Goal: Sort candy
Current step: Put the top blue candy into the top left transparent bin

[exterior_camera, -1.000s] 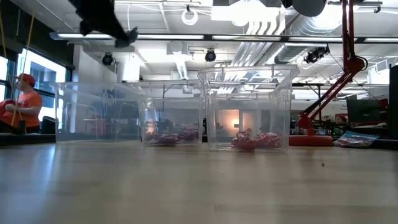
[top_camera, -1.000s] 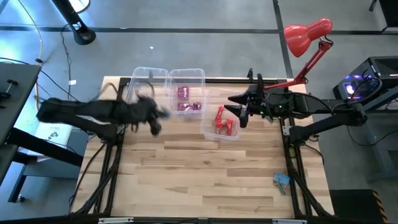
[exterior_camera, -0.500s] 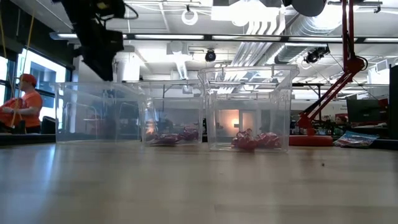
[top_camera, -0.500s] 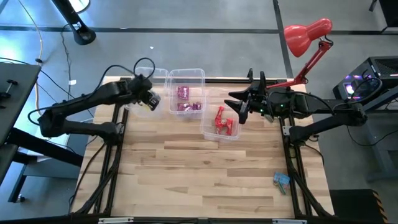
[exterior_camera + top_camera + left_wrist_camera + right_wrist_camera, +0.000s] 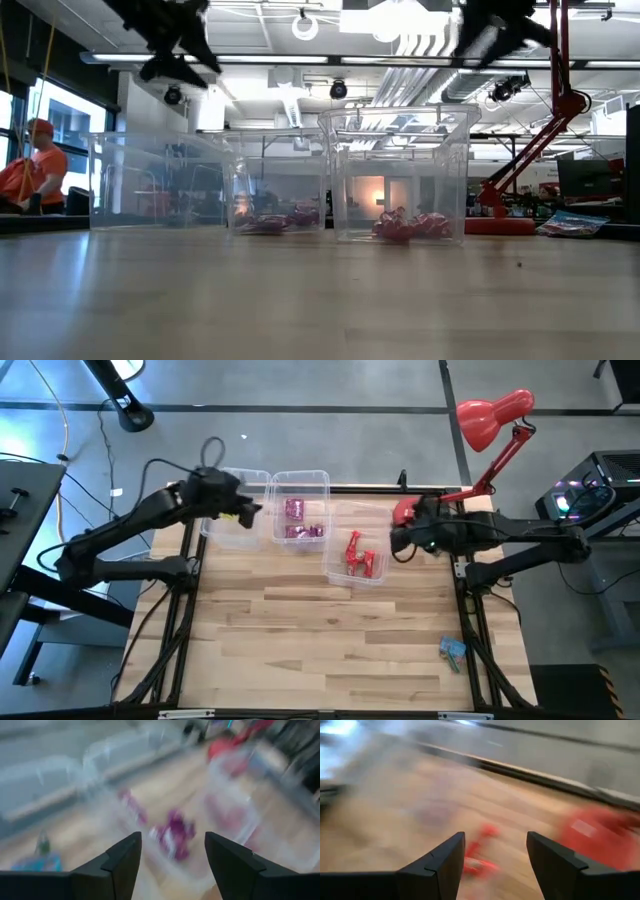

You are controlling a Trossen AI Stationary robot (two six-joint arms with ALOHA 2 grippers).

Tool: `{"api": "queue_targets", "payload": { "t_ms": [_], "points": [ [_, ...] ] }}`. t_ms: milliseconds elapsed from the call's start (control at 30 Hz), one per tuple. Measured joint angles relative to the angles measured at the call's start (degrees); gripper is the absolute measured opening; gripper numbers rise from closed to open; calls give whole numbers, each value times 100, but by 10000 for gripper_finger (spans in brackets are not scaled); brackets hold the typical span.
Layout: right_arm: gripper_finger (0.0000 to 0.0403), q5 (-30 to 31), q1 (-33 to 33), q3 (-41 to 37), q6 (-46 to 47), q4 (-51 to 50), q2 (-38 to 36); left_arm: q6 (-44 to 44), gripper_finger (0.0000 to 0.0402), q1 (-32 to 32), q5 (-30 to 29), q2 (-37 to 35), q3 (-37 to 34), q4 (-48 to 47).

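Note:
Three clear bins stand at the table's far side. The left bin [image 5: 228,532] holds a light-blue and green candy under my arm. The middle bin [image 5: 300,477] holds purple-pink candy [image 5: 300,522]. The right bin [image 5: 342,574] holds red candy [image 5: 360,555]. A light-blue candy [image 5: 452,650] lies on the table near its right edge. My left gripper [image 5: 250,512] hangs open above the left bin, by its right wall, with nothing between its fingers [image 5: 172,850]. My right gripper [image 5: 398,540] hangs open just right of the red bin, also with nothing in it [image 5: 495,852].
A red desk lamp [image 5: 492,415] stands past the table's far right corner, its arm slanting over that corner. A person in orange [image 5: 30,170] sits in the room beyond the left side. Bare wood fills the table's near half.
My left gripper has swung from over the table's left side toward the far edge and now hangs above the left bin. My right gripper has tipped downward and rolled, staying beside the red bin. The bins and candy have kept still.

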Motion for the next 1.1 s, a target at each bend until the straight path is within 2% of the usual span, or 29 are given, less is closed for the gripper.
{"api": "queue_targets", "payload": {
  "t_ms": [133,200,267,367,533,700,867,1100],
  "points": [
    [211,260,-281,-34,1903,-2190,38,-210,214,4,-31,-351,4,549],
    [211,219,-486,-230,2560,-2726,61,-326,214,2,-30,-432,4,700],
    [211,42,-741,-527,2846,-2769,72,-437,214,2,-28,-460,6,844],
    [211,-335,-1141,-1142,2930,-2171,79,-545,214,2,-30,-454,6,902],
    [211,-581,-1814,-2361,2999,-886,84,-600,214,-2,44,-458,4,1051],
    [210,-694,-2480,-3299,3397,-576,92,-706,214,-2,349,-458,4,1045],
    [197,-390,-3102,-3399,3093,-109,311,-703,214,-33,404,-458,4,1047],
    [178,-915,-3683,-3679,2327,1123,973,-643,214,-37,604,-458,4,1032]
  ]
}}
